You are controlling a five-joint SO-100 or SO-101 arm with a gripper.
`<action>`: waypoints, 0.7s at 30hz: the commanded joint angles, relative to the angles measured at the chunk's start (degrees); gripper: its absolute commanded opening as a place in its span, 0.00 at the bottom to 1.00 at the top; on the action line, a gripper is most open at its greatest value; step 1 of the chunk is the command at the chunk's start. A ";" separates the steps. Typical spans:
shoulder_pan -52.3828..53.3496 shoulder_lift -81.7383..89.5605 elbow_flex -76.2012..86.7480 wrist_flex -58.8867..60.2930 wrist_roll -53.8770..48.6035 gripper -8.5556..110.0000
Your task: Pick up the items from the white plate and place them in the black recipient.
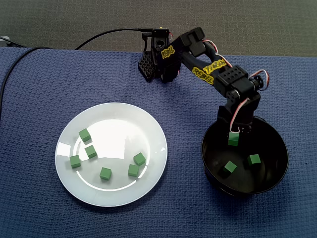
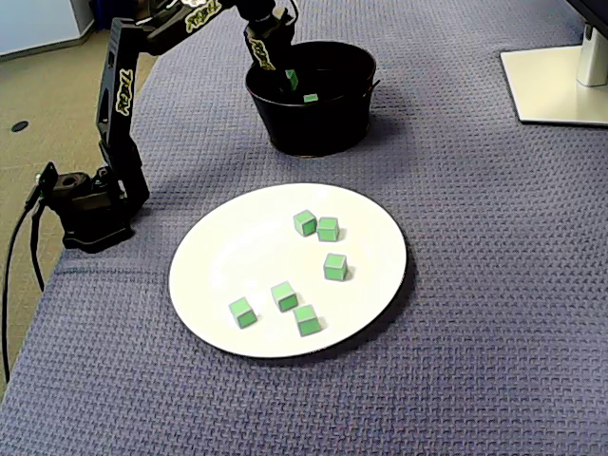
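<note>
I see the black two-finger gripper (image 1: pixel 233 135) lowered inside the round black bowl (image 1: pixel 273 138), its jaws clamped on a small green cube (image 1: pixel 233 141) held above the bowl's floor. Two more loose green cubes (image 1: pixel 230 167) lie on the bottom of the bowl. In this fixed view the round white plate (image 1: pixel 124 126) sits left of the bowl, apart from it, carrying six green plate cubes (image 1: pixel 105 173).
</note>
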 commanded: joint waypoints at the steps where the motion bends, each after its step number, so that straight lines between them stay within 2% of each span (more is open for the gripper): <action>1: -0.35 1.14 -3.08 -1.41 -0.18 0.30; 6: 0.35 6.94 -5.01 2.37 -0.09 0.32; 9: 4.22 13.71 -5.27 4.92 3.25 0.32; 16: 25.31 29.79 0.70 11.69 9.14 0.36; 21: 38.94 31.90 8.53 13.36 11.25 0.35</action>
